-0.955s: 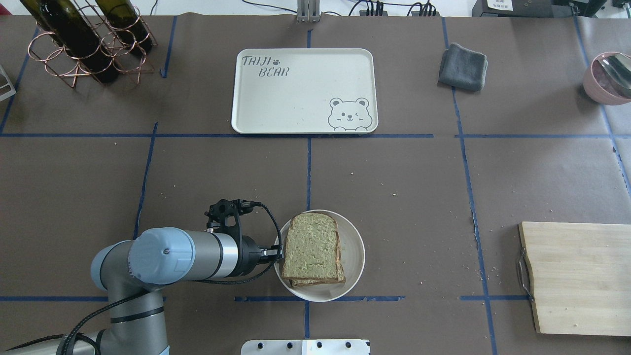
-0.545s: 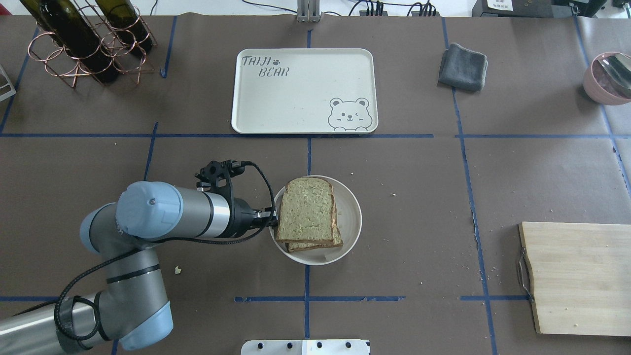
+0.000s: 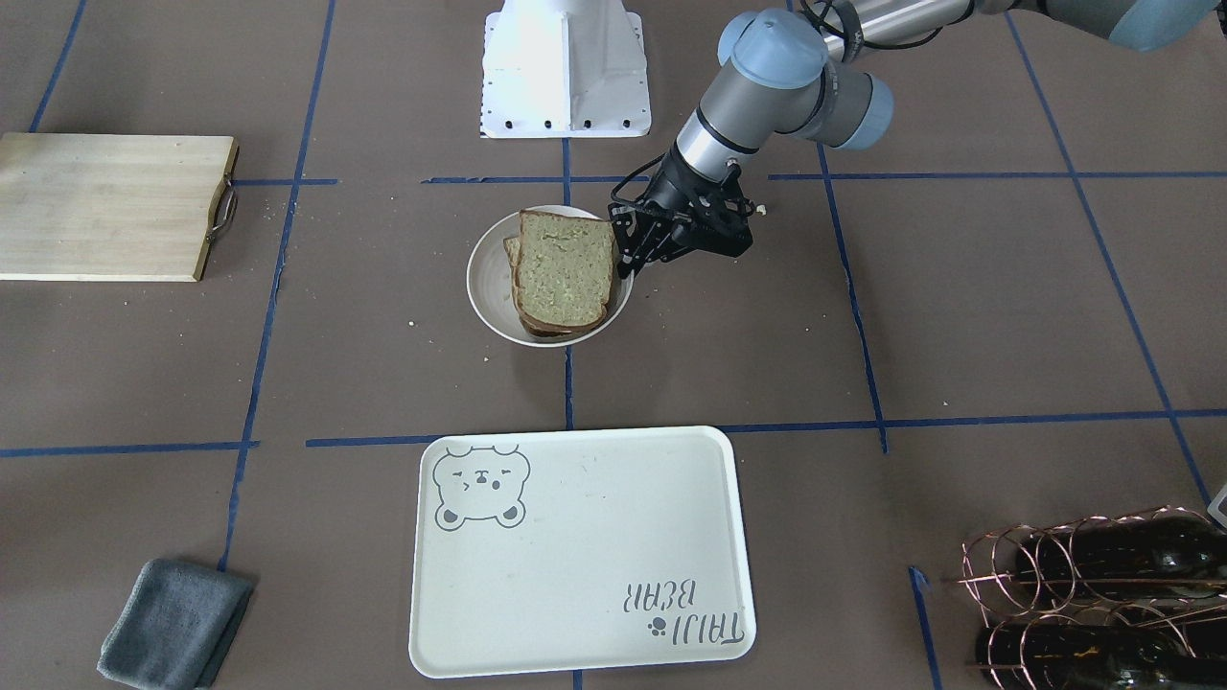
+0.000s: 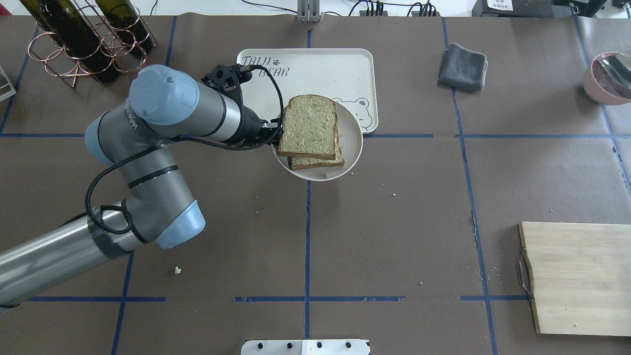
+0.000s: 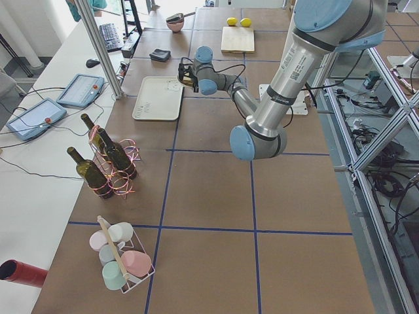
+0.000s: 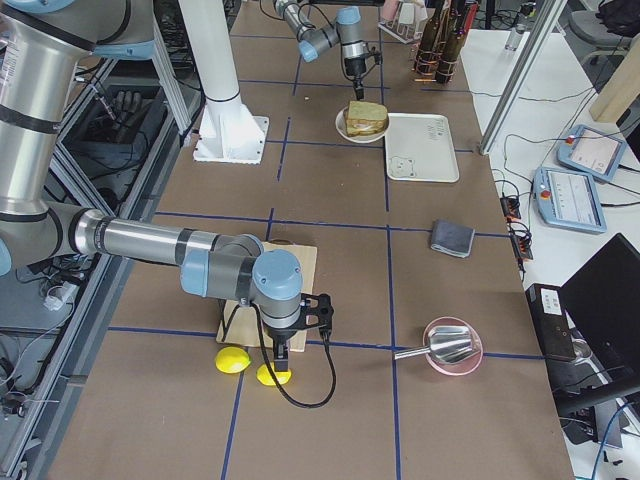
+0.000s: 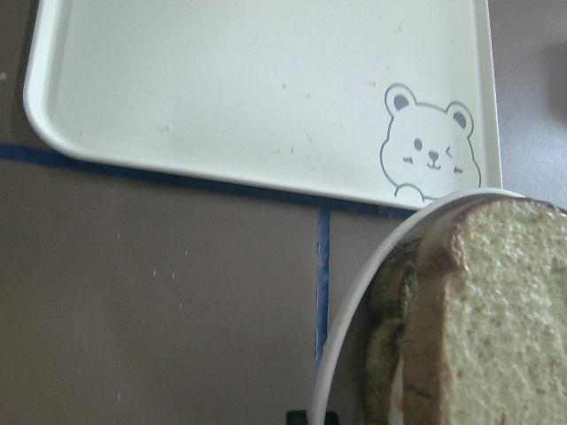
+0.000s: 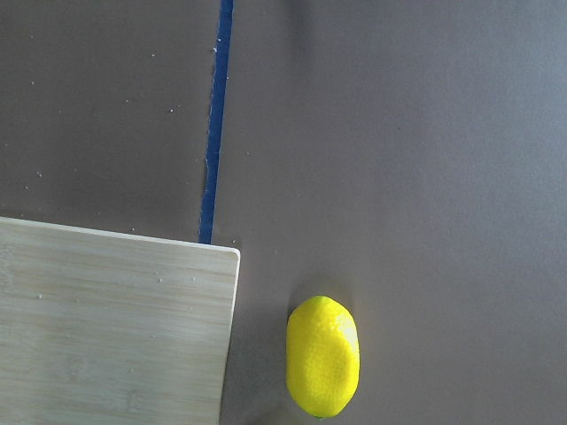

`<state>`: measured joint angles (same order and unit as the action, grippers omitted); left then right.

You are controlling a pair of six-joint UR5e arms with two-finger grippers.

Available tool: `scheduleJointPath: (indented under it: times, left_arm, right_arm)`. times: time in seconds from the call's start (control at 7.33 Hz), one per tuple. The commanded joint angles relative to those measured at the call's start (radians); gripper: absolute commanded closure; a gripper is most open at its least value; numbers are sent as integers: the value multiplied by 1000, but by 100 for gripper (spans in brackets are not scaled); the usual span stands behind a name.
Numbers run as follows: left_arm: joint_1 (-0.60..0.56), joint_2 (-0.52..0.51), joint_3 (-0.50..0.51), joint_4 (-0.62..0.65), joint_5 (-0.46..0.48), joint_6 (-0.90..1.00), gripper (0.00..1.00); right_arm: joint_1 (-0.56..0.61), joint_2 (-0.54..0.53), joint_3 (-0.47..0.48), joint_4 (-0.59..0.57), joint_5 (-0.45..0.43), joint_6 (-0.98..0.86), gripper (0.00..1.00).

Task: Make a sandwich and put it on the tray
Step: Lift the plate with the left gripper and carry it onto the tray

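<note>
The left gripper (image 4: 275, 132) clamps the rim of the round white plate (image 4: 352, 143) holding the brown-crusted bread sandwich (image 4: 310, 125) near the cream bear-printed tray (image 4: 315, 69); whether the right gripper (image 6: 282, 351) is open cannot be told.

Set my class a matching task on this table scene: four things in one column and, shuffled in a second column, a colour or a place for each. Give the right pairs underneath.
Column 1
1. sandwich
2. tray
3. cloth
4. wine bottles

Column 2
A. in a copper wire rack
B. on a round white plate
C. dark grey, folded
D. cream-white, with a bear face drawn on it

Pairs: 1-B; 2-D; 3-C; 4-A
</note>
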<state>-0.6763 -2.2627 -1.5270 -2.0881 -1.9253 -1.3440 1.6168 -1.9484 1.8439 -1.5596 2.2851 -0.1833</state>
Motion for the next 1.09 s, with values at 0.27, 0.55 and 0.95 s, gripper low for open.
scheduleJointPath:
  times: [0.27,0.55,0.95]
  left_arm:
    - [-112,-260,587,-228,-35,115,100]
    - [-105,-306,724,-283,7,128,100]
    - [-97,-307,745,-329,26,134,77]
  right_arm:
    - [25,-4,0,1,1,-5,0]
    - [26,-4,-3,1,-1,-5,0]
    - [28,-4,-12,1,-1,-5,0]
